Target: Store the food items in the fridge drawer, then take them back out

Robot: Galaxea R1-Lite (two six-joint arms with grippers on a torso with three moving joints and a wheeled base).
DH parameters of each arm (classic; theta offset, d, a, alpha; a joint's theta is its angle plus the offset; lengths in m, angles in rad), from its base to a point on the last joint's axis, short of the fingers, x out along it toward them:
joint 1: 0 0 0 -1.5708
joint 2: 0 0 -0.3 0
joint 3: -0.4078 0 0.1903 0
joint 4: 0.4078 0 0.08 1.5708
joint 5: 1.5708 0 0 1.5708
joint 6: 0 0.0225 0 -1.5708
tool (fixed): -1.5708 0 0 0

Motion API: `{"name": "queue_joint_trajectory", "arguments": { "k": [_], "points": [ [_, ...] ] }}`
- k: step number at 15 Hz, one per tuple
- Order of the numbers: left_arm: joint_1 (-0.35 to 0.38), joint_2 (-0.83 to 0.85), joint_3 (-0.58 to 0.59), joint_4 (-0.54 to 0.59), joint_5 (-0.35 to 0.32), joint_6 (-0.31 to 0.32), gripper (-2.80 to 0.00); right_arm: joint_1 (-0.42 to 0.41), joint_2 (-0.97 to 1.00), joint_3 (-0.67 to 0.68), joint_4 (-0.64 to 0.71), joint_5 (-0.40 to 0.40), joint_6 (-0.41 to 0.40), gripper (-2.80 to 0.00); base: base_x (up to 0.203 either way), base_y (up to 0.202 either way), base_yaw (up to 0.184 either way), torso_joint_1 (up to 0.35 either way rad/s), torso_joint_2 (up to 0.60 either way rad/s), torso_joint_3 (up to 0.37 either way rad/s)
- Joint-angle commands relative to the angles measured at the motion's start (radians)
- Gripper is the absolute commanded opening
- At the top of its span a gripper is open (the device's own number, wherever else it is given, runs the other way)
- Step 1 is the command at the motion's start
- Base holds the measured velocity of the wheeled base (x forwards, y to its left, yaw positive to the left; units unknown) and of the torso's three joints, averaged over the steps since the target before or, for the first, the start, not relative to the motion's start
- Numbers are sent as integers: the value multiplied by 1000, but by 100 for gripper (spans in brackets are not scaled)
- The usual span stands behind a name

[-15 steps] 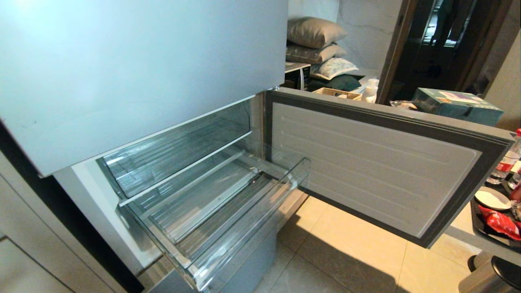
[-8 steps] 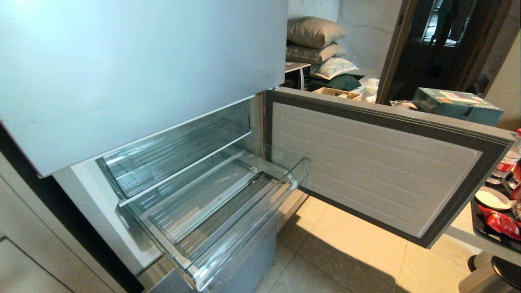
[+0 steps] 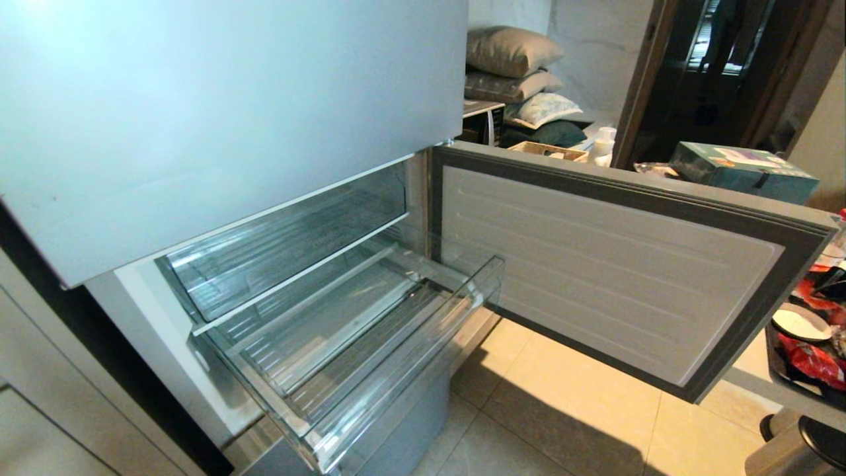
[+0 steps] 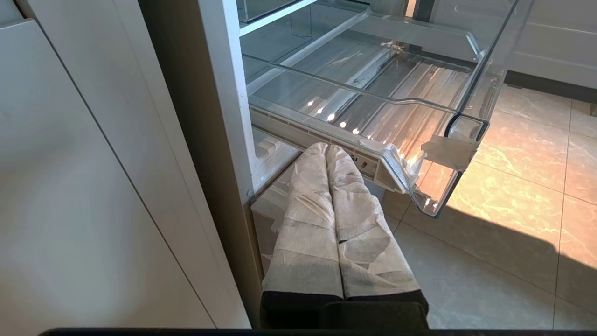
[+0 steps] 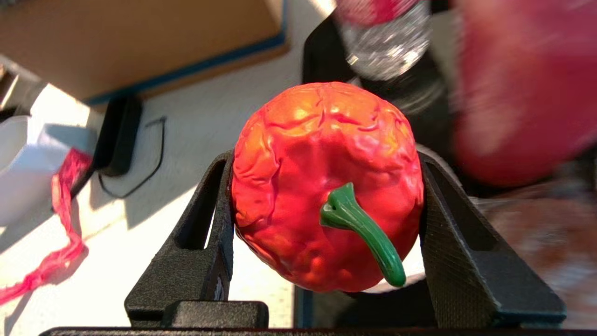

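Note:
The food item [image 5: 298, 163], a wrinkled red-orange round fruit with a green stem, sits between the black fingers of my right gripper [image 5: 326, 186], which is shut on it above the white counter. In the head view a dark part of the right arm [image 3: 834, 283] shows at the far right edge. The fridge drawer [image 3: 410, 357] is pulled out and holds nothing; its ribbed bottom [image 4: 373, 84] also shows in the left wrist view. My left gripper [image 4: 326, 150], wrapped in white tape, hangs shut and empty just under the drawer's side.
The fridge door [image 3: 608, 264] stands open to the right of the drawer. On the counter behind it are a white plate [image 3: 801, 324], a red packet [image 3: 813, 360] and a teal box [image 3: 740, 168]. A red strap [image 5: 65, 224] lies on the counter. A bin [image 3: 806, 449] stands below.
At the right edge of the head view a dark shape with red beside it has come up over the counter and covers the bottle. The fridge and drawer have not moved.

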Motion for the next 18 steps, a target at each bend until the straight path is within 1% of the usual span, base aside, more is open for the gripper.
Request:
{"name": "queue_joint_trajectory", "arguments": {
  "k": [1, 10, 16, 17, 18],
  "points": [
    [1, -2, 2, 0, 0, 0, -280, 15, 45, -50, -2, 4, 21, -280, 0, 0, 0, 0, 0, 0],
    [1, -2, 2, 0, 0, 0, -280, 18, 114, -59, -4, 6, 21, -280, 0, 0, 0, 0, 0, 0],
    [1, -2, 2, 0, 0, 0, -280, 18, 142, -92, 2, 7, 21, -280, 0, 0, 0, 0, 0, 0],
    [1, -2, 2, 0, 0, 0, -280, 18, 148, -99, 3, 7, 21, 0, 0, 0, 0, 0, 0, 0],
    [1, -2, 2, 0, -1, 0, -280, 18, 148, -99, 3, 7, 21, 0, 0, 0, 0, 0, 0, 0]
  ]
}}
